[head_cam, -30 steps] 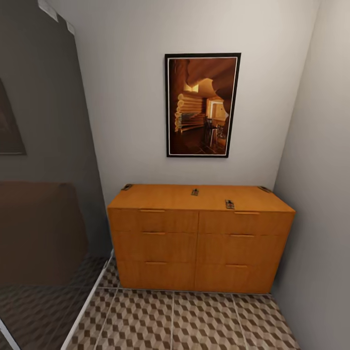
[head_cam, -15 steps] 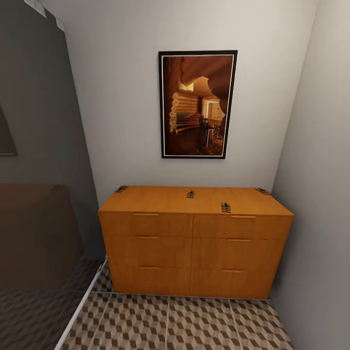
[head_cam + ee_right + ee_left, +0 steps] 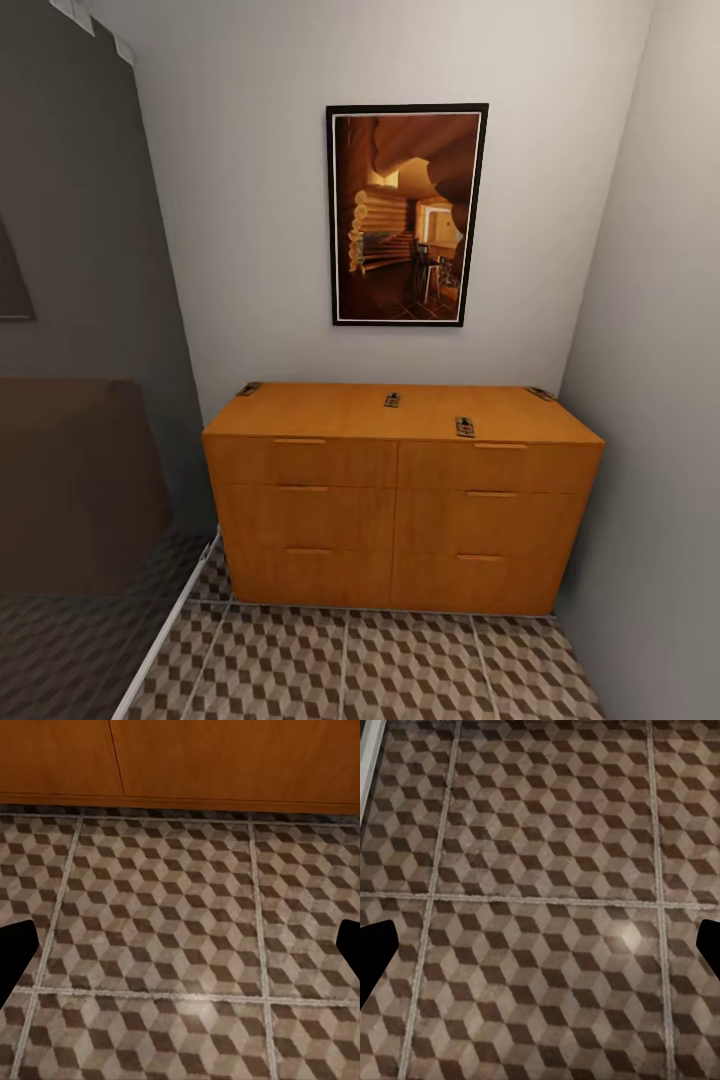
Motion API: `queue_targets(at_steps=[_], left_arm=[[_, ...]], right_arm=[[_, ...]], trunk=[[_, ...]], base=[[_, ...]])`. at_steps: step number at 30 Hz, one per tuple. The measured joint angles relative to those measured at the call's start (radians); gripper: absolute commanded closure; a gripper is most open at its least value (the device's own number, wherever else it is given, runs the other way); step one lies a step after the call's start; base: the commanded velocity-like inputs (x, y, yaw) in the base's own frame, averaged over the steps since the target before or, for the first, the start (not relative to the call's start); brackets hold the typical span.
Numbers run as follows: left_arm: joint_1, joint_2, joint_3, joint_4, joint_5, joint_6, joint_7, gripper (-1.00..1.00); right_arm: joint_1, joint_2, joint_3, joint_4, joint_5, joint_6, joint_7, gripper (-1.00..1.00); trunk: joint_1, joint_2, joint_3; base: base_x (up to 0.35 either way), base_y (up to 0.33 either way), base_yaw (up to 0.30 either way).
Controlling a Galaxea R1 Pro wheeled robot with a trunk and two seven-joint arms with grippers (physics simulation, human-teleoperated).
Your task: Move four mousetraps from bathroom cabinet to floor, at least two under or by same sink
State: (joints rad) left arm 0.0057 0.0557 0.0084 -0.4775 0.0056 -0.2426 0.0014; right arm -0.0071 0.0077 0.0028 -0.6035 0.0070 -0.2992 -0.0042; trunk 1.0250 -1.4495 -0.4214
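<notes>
Orange-brown cabinet against the back wall, six drawer fronts shut, flat top in full view from the head camera. Four mousetraps on that top, well apart from one another: one at the back left corner, one near mid-top, one just behind the front edge right of centre, one at the back right corner. None on the bathroom floor — cube-patterned tiles bare in front of the cabinet. Framed picture on the wall above; dark glass panel at left.

Compared with one second ago: whole view shifted, cabinet larger and further left in frame, picture likewise — camera movement, not movement of the things. Compared with half a second ago: no difference noted; traps in the same places on the top.

Left gripper: dark fingertips at opposite edges of the wrist view, spread wide, nothing between them, tiles beyond. Right gripper: fingertips likewise far apart and holding nothing, over tiles with the cabinet base beyond.
</notes>
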Motion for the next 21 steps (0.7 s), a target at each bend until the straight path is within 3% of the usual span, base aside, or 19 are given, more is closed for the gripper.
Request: queue_targets(at_steps=[21], left_arm=[[0.000,0.001,0.000,-0.001,0.000,0.000,0.000,-1.00]], right_arm=[[0.000,-0.003,-0.001,0.000,0.000,0.000,0.000,-1.00]], trunk=[[0.000,0.000,0.000]], base=[[0.000,0.000,0.000]])
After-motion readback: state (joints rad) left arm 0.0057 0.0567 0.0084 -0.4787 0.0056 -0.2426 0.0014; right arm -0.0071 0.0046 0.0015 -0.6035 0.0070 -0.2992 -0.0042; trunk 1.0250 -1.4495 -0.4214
